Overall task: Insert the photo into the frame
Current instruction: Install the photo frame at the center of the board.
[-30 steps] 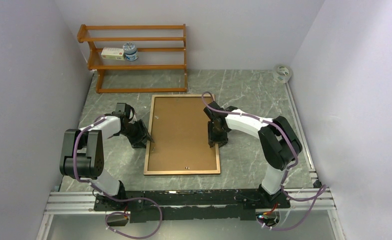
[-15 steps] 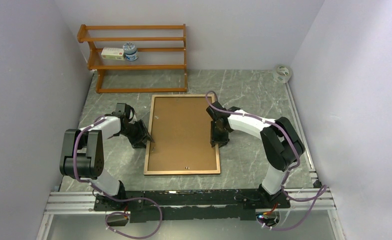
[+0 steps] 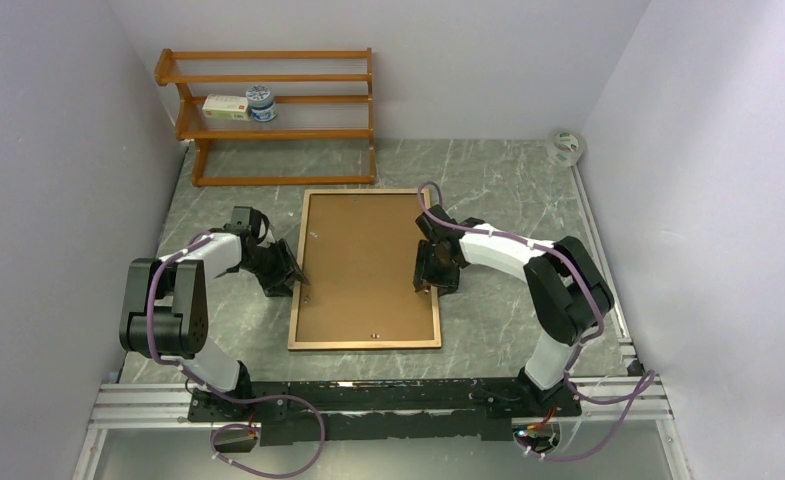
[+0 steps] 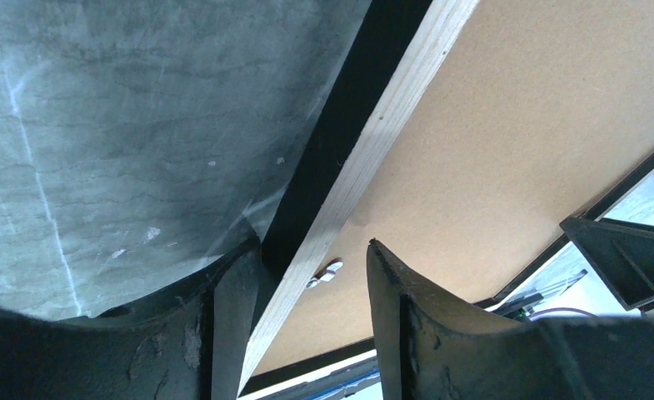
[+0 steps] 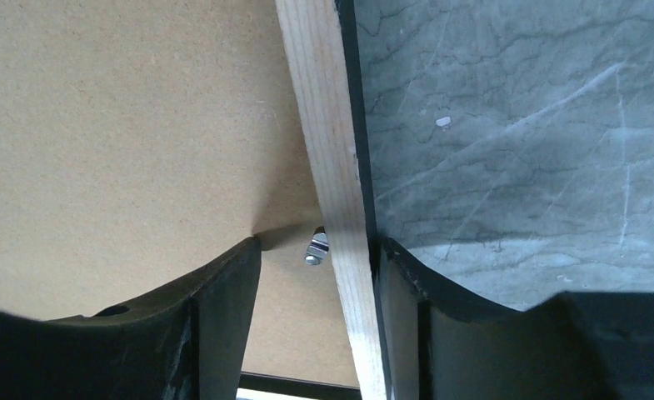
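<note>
The frame (image 3: pixel 297 312) lies face down on the marble table, with the flat brown backing board (image 3: pixel 368 265) in its back. The photo is not in view. My left gripper (image 3: pixel 295 276) is open and straddles the frame's left wooden rail (image 4: pixel 390 108); one finger is outside the rail and the other is over the board, near a small metal tab (image 4: pixel 327 271). My right gripper (image 3: pixel 428 280) is open and straddles the right rail (image 5: pixel 323 125), next to another metal tab (image 5: pixel 316 247). In the wrist views the left gripper (image 4: pixel 312 250) and the right gripper (image 5: pixel 320 243) grip nothing.
An orange-brown shelf rack (image 3: pixel 268 115) stands at the back left, with a small box and a tin on it. A roll of tape (image 3: pixel 565 146) lies at the back right corner. Walls close in on both sides.
My right arm has shifted slightly and its wrist has turned a little at the frame's right rail. The left arm and the frame have not moved.
</note>
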Tool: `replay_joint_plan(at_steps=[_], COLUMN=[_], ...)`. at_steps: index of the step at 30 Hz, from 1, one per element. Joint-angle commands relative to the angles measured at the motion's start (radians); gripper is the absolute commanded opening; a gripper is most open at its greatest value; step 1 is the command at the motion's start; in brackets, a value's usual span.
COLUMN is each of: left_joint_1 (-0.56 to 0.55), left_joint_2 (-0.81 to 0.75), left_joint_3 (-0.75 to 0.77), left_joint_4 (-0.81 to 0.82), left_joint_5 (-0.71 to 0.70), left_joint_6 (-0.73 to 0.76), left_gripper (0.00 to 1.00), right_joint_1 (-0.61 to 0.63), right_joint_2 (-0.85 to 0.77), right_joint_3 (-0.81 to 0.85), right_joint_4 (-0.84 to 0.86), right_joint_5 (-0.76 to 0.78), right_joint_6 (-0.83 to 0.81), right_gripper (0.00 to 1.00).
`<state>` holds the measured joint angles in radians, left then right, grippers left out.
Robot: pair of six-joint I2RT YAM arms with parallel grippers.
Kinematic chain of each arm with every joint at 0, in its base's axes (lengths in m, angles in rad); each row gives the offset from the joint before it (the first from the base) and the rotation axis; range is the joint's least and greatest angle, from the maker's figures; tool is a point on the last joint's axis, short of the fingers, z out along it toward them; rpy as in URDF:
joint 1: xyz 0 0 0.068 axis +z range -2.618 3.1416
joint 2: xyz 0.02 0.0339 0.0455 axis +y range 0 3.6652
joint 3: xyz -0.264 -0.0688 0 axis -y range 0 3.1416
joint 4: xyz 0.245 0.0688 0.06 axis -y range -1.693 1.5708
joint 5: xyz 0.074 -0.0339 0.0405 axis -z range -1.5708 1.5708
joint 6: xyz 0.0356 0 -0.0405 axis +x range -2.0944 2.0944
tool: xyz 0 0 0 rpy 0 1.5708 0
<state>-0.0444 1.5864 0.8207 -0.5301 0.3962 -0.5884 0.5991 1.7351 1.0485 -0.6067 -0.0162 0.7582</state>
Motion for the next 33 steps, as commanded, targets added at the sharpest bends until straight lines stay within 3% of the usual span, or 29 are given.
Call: replay_joint_plan(at_steps=[1, 9, 19, 33], left_joint_1=[-0.005, -0.005, -0.005, -0.007], left_joint_2=[-0.002, 0.001, 0.001, 0.007], left_joint_3=[-0.028, -0.029, -0.026, -0.029], left_joint_4=[-0.004, -0.002, -0.006, 0.0], left_joint_5=[-0.002, 0.007, 0.007, 0.013], left_joint_6=[-0.001, -0.003, -0.001, -0.002], left_gripper=[0.56, 0.56, 0.56, 0.54], right_joint_1=[0.005, 0.005, 0.006, 0.005], right_joint_2=[0.036, 0.037, 0.057, 0.027], right_joint_3=[0.008, 0.014, 0.042, 0.0], right_joint_4=[0.025, -0.036, -0.088, -0.045], right_joint_5=[0.065, 0.152, 0.214, 0.169], right_joint_6=[0.049, 0.08, 0.104, 0.071], right_gripper=[0.57, 0.45, 0.5, 0.11])
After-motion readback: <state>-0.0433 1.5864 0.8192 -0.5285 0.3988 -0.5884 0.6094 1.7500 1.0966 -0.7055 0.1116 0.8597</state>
